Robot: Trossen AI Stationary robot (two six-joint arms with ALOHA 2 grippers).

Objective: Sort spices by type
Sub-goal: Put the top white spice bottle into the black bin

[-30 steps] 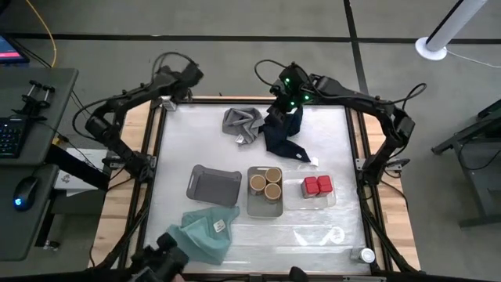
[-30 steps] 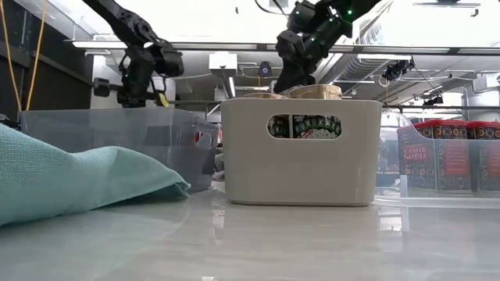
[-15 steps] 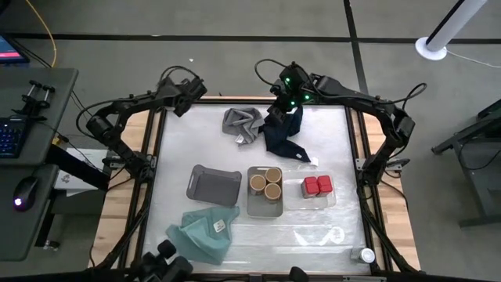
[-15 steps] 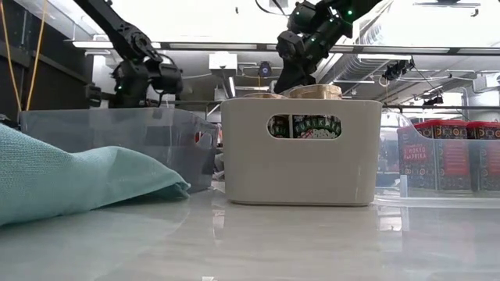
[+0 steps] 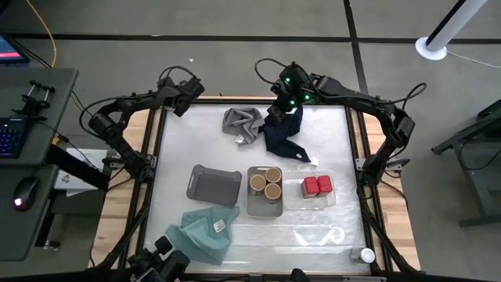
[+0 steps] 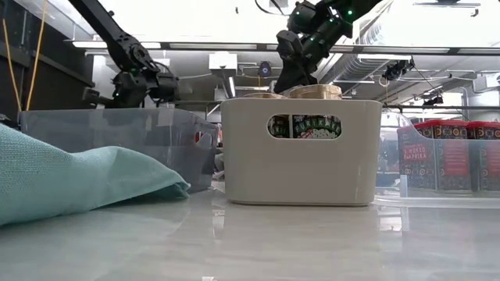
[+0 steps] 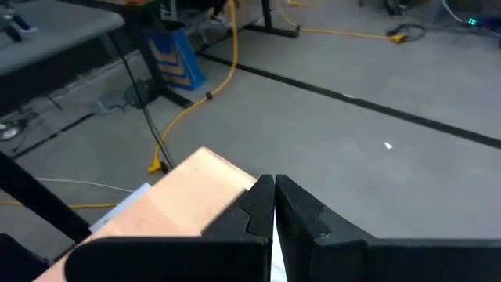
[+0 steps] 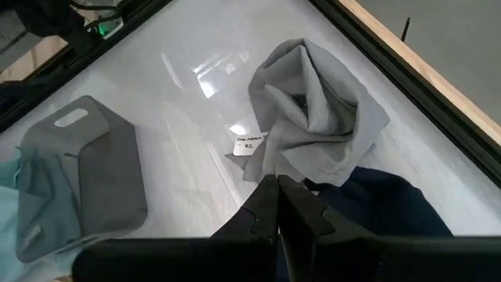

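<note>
Two dark jointed arms, black cables, green lights on right wrist

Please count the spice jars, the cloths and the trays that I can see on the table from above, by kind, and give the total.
Tan-topped jars: 3
Red jars: 2
White-capped jars: 1
Cloths: 3 (grey, navy, teal)
Trays: 3 (dark grey, light grey, clear)
Total: 12.

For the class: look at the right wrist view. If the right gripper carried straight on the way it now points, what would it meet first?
Most likely the grey cloth, crumpled just past the shut right gripper, with the navy cloth beside and beneath it. Depth is unclear, so the navy cloth could touch first.
</note>
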